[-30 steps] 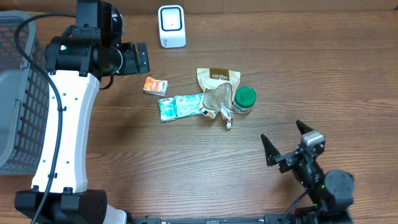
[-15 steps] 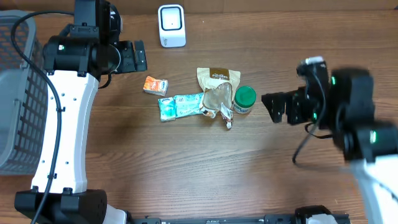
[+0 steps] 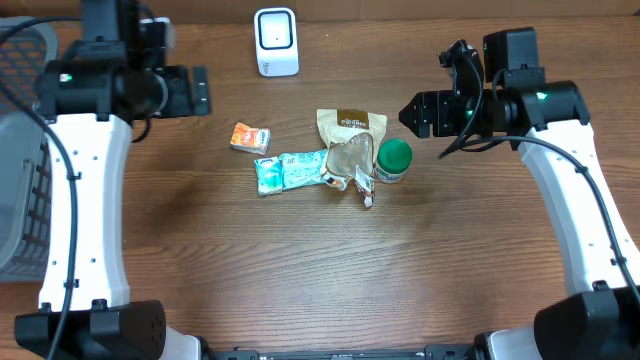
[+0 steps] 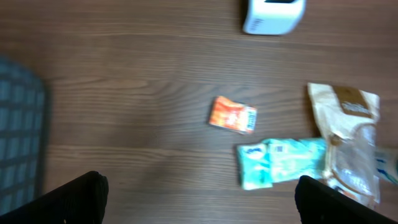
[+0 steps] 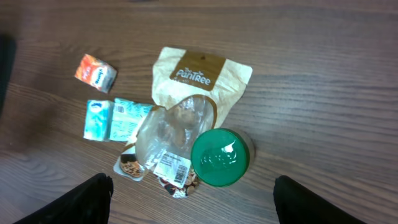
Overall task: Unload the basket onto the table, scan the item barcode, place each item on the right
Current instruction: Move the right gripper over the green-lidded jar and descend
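Several items lie in a cluster mid-table: a small orange box [image 3: 250, 138] [image 4: 232, 116], a teal packet [image 3: 290, 171] [image 4: 283, 162], a beige-and-brown pouch [image 3: 350, 127] [image 5: 199, 78] with a clear window and a barcode label [image 5: 171, 167], and a green-lidded jar [image 3: 393, 160] [image 5: 221, 157]. A white scanner [image 3: 275, 42] [image 4: 273, 14] stands at the back. My right gripper [image 3: 415, 113] [image 5: 193, 202] hovers open just right of the jar, holding nothing. Left of the orange box, my left gripper [image 3: 200, 92] [image 4: 202, 202] is raised, open and empty.
A grey mesh basket [image 3: 20, 150] [image 4: 18, 137] stands at the table's left edge. Bare wood lies in front of the cluster and to its right.
My right arm has swung up from the table's front edge to beside the green-lidded jar. My left arm has shifted a little to the left.
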You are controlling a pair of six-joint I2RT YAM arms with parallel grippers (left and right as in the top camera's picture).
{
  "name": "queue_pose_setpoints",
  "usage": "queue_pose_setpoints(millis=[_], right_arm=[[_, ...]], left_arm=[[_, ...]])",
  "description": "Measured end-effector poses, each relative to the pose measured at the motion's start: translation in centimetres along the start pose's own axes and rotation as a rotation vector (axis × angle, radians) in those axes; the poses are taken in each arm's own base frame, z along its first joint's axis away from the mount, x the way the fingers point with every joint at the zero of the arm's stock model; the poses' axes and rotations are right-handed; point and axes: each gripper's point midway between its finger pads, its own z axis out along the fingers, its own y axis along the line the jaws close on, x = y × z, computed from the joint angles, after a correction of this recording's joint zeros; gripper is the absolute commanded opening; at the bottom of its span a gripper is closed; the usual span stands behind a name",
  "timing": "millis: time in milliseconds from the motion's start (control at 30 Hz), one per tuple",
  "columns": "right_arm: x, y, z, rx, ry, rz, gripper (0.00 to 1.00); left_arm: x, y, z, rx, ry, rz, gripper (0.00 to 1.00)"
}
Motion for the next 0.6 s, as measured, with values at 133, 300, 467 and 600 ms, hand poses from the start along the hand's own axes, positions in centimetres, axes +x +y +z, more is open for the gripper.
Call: queue_pose_setpoints(millis=[133, 300, 467, 600], right_arm=[[0.9, -0.6, 1.8, 0.025, 0.059, 0.014, 0.80], [2.9, -0.7, 5.5, 0.086, 0.176, -0.010, 0.83], [4.6, -0.1, 8.4, 0.178, 0.255, -0.078, 0.84], [5.2, -0.3, 9.4, 0.237, 0.280, -0.094, 0.84]], left_arm=[[-0.1, 2.0, -0.1, -0.026, -0.003, -0.040, 0.99], [-0.1, 2.1, -0.1, -0.027, -0.004, -0.042, 1.00], [-0.1, 2.1, -0.2, -0.027, -0.004, -0.043, 1.00], [-0.1, 2.1, -0.2, -0.027, -0.004, -0.041, 0.99]])
